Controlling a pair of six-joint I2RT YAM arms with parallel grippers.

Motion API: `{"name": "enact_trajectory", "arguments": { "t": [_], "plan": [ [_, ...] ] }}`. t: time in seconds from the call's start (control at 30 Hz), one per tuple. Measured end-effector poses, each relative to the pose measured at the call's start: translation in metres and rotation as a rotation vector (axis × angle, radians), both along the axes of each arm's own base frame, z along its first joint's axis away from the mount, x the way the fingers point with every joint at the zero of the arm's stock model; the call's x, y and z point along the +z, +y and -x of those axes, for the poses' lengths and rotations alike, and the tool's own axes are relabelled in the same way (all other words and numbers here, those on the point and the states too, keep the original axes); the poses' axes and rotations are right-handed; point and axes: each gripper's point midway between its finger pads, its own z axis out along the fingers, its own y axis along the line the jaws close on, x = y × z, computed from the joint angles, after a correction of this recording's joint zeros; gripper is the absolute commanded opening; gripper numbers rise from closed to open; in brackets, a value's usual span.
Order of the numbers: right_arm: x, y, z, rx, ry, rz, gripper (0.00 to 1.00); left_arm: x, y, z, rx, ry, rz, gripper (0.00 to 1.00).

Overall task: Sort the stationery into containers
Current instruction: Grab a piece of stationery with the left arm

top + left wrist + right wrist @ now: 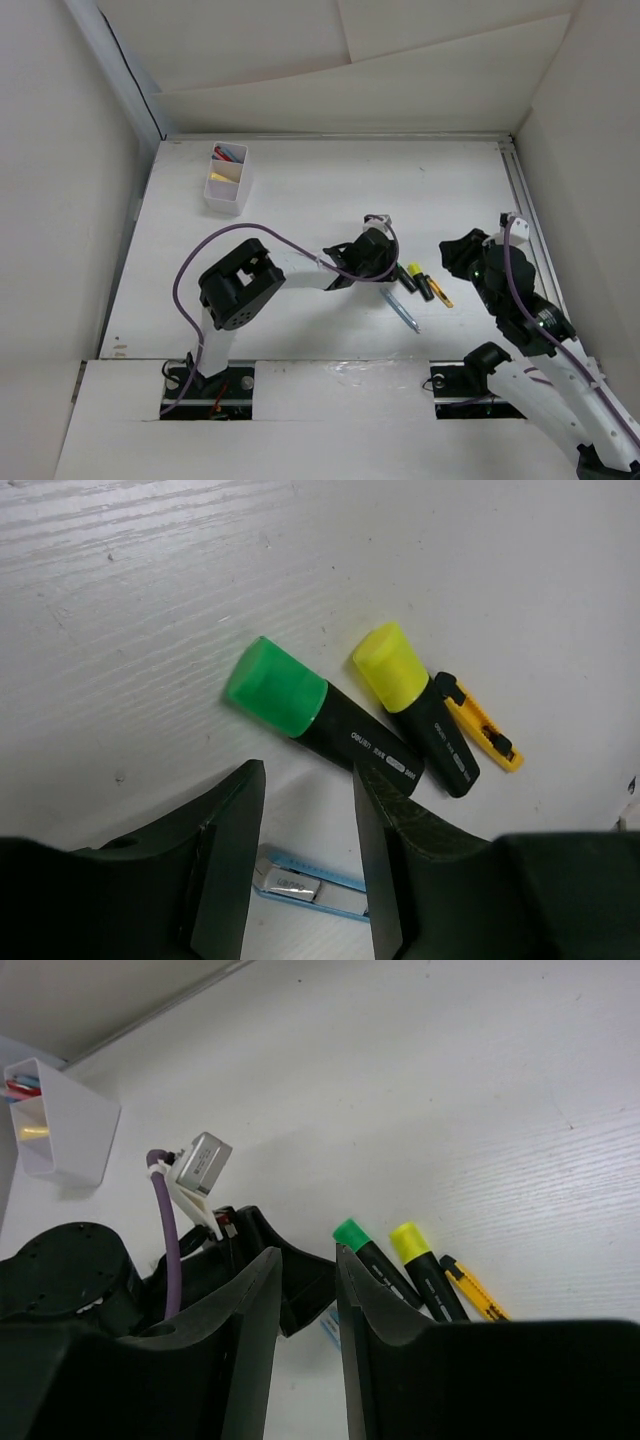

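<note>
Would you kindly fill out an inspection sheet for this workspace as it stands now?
Surface: white table, faint grain, no spills seen.
Job's things: green-capped marker, yellow-capped marker, small yellow cutter and light blue pen lie loose together; white box at the far left holds red and yellow items.
Clutter: nothing seen.
Grippers: left gripper open, empty, above the light blue pen; right gripper narrowly open, empty.
Cables: purple cable loops off the left arm; second purple cable runs along the right arm.
Surroundings: white panels on all sides.
</note>
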Motion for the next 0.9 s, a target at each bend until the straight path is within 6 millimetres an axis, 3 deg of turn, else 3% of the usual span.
{"name": "enact_trajectory", "arguments": {
  "t": [0.33,0.7,0.77,0.9],
  "plan": [
    [-0.029,0.007,0.003,0.042,0.065,0.017,0.35,-0.006,-0.008,-0.019,0.104,-0.006,-0.008,0.33],
    [-0.024,0.010,0.006,0.062,0.046,-0.001,0.44,-0.005,-0.035,-0.054,0.138,-0.045,-0.009,0.33],
    [-0.024,0.010,0.006,0.062,0.044,-0.002,0.46,-0.005,-0.041,-0.060,0.133,-0.055,-0.015,0.45],
    [-0.023,0.010,0.006,0.063,0.041,-0.002,0.47,0.001,-0.049,-0.068,0.117,-0.087,-0.026,0.58]
  ]
}}
